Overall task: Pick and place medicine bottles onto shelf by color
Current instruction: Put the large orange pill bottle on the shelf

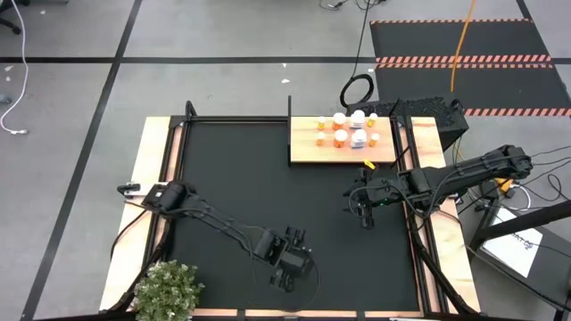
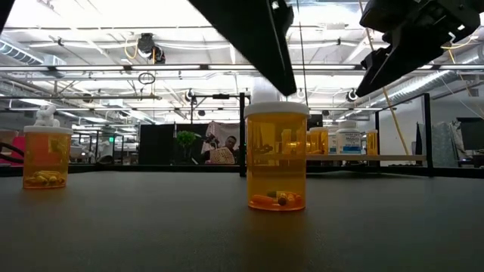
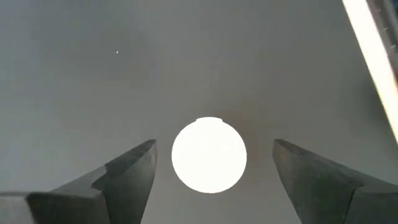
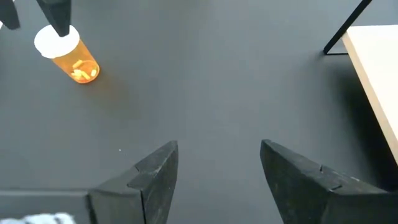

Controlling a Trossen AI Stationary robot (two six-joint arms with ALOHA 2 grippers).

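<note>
While the left hand (image 3: 211, 180) hangs open over an orange bottle's white cap (image 3: 209, 155) | step: picking | next: descend, close | right hand (image 4: 217, 168) open, empty

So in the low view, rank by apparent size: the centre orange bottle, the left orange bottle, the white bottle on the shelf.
1. Centre orange bottle, nearest the camera
2. Left orange bottle
3. White bottle on the shelf, farthest

Nearness inflates the order; true sizes are unsure.

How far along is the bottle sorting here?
Mostly done: a cluster of bottles already stands on the shelf. In hand: the left gripper hovers open over an orange bottle on the mat. Left: that one and another orange bottle. The right gripper hangs open, empty.
</note>
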